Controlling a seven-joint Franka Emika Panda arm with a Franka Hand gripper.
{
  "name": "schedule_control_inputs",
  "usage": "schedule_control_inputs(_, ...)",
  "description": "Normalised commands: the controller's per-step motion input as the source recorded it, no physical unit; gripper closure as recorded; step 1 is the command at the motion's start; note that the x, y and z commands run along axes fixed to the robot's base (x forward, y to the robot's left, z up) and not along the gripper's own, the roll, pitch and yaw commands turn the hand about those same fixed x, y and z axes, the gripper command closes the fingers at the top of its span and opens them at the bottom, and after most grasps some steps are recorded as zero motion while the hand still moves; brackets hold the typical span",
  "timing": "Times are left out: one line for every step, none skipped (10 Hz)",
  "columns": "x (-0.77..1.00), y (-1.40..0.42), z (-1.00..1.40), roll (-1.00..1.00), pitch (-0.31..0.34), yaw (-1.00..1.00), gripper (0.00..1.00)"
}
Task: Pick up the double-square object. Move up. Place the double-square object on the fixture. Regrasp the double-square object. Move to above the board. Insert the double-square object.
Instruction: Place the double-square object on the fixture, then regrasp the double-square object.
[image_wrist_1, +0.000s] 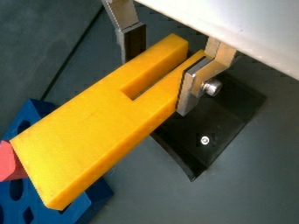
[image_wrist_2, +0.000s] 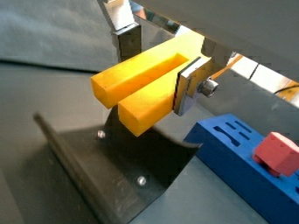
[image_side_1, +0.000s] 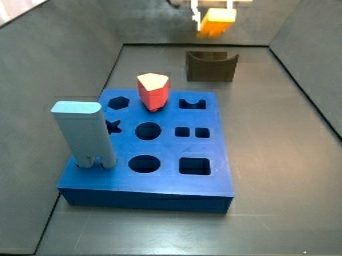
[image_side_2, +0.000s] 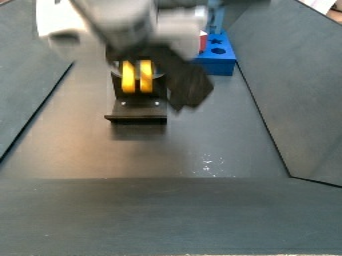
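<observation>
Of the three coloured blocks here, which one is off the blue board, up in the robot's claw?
The yellow-orange double-square object. The gripper holds it in the air above the dark fixture, while the red peg and the light-blue block stand on the board.

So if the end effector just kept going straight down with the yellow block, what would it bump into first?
Most likely the fixture. The end effector, shut on the double-square object, hangs above it in a side view, and both wrist views show the fixture's dark plate right under the block. Exact depth is hard to judge.
</observation>
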Motion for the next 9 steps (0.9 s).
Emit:
schedule_control_inputs(0.17, 0.11, -1.0, -0.7, 0.039, -0.14, 1.0)
schedule_control_inputs(0.18, 0.12, -1.0, -0.53, 0.023, -0.13, 1.0)
schedule_control_inputs(0.17, 0.11, -0.88, -0.37, 0.018, -0.12, 1.0)
schedule_control_inputs(0.14, 0.08, -0.67, -0.25, 0.008, -0.11, 1.0)
schedule_control_inputs(0.09, 0.06, -0.38, -0.19, -0.009, -0.09, 1.0)
schedule_control_inputs(0.08, 0.09, -0.21, -0.13, -0.021, -0.08, 1.0)
schedule_control_inputs(0.0, 0.0, 0.0, 0.0, 0.0, 0.0, 0.0)
schedule_control_inputs(0.0, 0.0, 1.0, 0.01, 0.079, 0.01, 0.0)
schedule_control_inputs(-0.01, 0.0, 1.0, 0.02, 0.08, 0.01, 0.0)
